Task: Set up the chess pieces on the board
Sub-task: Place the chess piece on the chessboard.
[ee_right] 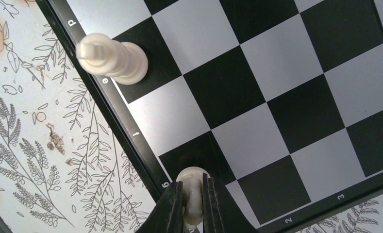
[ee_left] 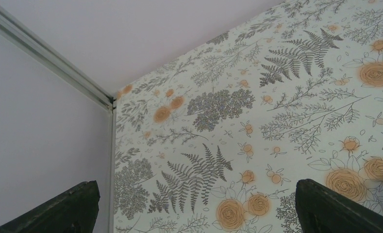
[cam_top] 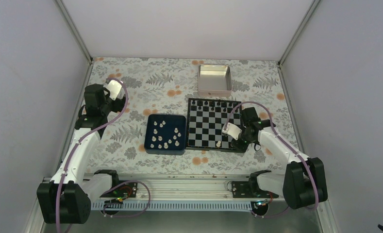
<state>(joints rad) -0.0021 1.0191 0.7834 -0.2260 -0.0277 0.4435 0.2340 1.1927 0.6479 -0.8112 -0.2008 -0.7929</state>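
Note:
The black-and-white board (cam_top: pixel 206 127) lies right of centre. My right gripper (cam_top: pixel 237 142) hovers over its near right corner, shut on a cream chess piece (ee_right: pixel 193 195). In the right wrist view the fingertips (ee_right: pixel 177 204) pinch the piece over the dark square by the rim, right gripper (ee_right: pixel 193 188). Another cream piece (ee_right: pixel 112 57) stands upright on the same edge row, also seen from above as a white piece (cam_top: pixel 219 144). Several white pieces (cam_top: pixel 164 133) lie in the blue tray (cam_top: pixel 148 145). My left gripper (cam_top: pixel 109 92) is open over the far left of the table, left gripper (ee_left: pixel 196 206) holding nothing.
Small black pieces (cam_top: pixel 217 104) line the board's far row. A silver tin (cam_top: pixel 214 80) sits behind the board. The floral tablecloth (ee_left: pixel 257 121) runs to the white walls at the far left corner. The blue tray sits just left of the board.

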